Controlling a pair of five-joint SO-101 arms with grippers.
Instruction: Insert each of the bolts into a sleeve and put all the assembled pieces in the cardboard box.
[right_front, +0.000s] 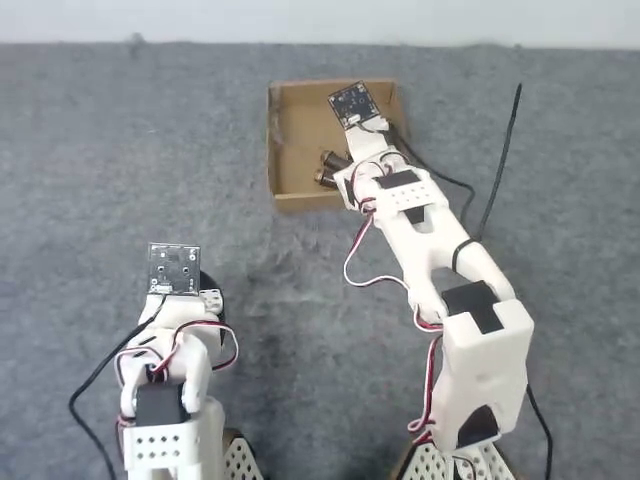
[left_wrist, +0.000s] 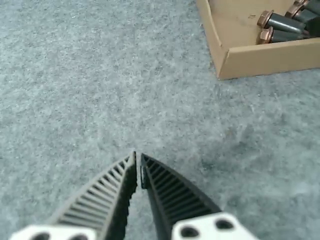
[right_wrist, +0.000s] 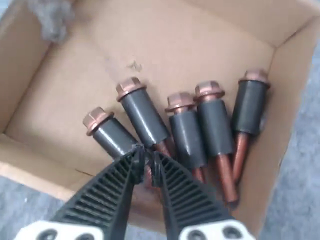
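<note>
Inside the cardboard box (right_wrist: 175, 45), five assembled pieces (right_wrist: 187, 135) in a row, copper heads pointing away from the gripper, dark sleeves touching or nearly so. At the row's end, right gripper (right_wrist: 146, 161) shut on nothing, just beside the bare shank of the end piece (right_wrist: 112, 135). Long stretch of the right arm (right_front: 440, 260) out over the box rim. Left gripper (left_wrist: 138, 159) pressed together, empty, low over grey carpet (left_wrist: 75, 75), well apart from the box. Behind, a pale wall (right_front: 300, 20).

Five sleeved bolts (right_wrist: 186, 135) lie together in the cardboard box (right_wrist: 200, 50).
</note>
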